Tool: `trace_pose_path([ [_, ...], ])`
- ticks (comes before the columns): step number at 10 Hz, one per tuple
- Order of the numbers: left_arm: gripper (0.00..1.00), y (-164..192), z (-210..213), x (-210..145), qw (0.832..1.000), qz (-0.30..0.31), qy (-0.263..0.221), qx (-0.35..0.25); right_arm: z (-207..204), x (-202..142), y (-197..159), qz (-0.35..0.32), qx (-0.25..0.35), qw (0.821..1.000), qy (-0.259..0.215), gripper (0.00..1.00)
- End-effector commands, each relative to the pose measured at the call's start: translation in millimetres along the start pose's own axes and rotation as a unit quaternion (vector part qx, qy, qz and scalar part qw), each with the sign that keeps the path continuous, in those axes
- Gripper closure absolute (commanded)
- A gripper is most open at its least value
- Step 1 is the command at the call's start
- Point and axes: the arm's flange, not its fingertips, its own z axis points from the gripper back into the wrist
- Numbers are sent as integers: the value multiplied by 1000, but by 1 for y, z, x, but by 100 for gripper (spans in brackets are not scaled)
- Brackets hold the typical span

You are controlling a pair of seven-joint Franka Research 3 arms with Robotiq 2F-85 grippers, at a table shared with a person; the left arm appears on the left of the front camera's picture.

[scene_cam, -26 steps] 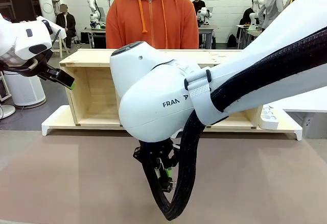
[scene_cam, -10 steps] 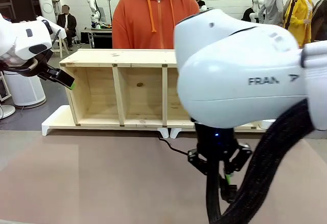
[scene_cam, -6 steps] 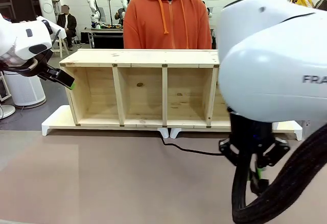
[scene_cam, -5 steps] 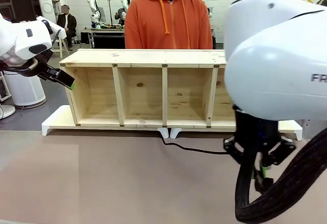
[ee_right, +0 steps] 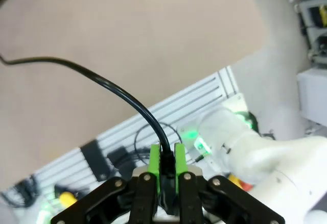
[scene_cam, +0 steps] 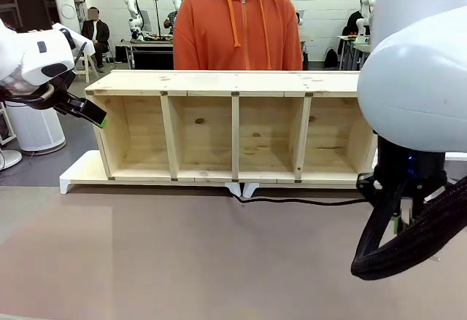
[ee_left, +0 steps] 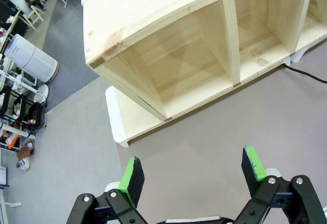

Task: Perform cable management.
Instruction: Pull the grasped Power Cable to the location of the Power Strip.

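The black cable (scene_cam: 299,201) runs taut just above the brown table, from under the middle of the wooden shelf (scene_cam: 233,127) rightward to my right gripper (scene_cam: 400,221). In the right wrist view that gripper (ee_right: 166,163) is shut on the cable (ee_right: 102,83), which sits pinched between the green pads and curves away over the table. My left gripper (scene_cam: 93,114) hangs in the air at the shelf's left end. Its wrist view shows the gripper (ee_left: 193,170) open and holding nothing, with the shelf (ee_left: 179,45) and a short end of cable (ee_left: 306,76) below. The white power strip is hidden behind my right arm.
A person in an orange hoodie (scene_cam: 237,21) stands behind the shelf. The shelf rests on a white base board (scene_cam: 80,170). My bulky right arm (scene_cam: 419,65) covers the right end of the shelf. The table's edge and a grooved metal frame (ee_right: 168,112) show under the right gripper.
My right arm has swung from the table's middle to the right with the cable in its grip, drawing it out straight along the shelf's front. The left arm has stayed still.
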Motion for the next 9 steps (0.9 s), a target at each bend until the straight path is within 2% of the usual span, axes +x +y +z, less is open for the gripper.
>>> trace_pose_path([
  [1, 0, 1, 0, 0, 1000, 1, 0, -2, -4, 18, -9, -58, 9, 997, -42, 86],
  [6, 0, 1, 0, 0, 1000, 1, 0, -2, 10, 75, -25, -151, 22, 987, -50, 86],
  [8, 0, 1, 0, 0, 1000, 1, 0, -2, 8, 79, -23, -167, 18, 984, -57, 86],
  [9, 0, 1, 0, 0, 1000, 1, 0, -2, 8, 71, -12, -177, 23, 982, -53, 86],
])
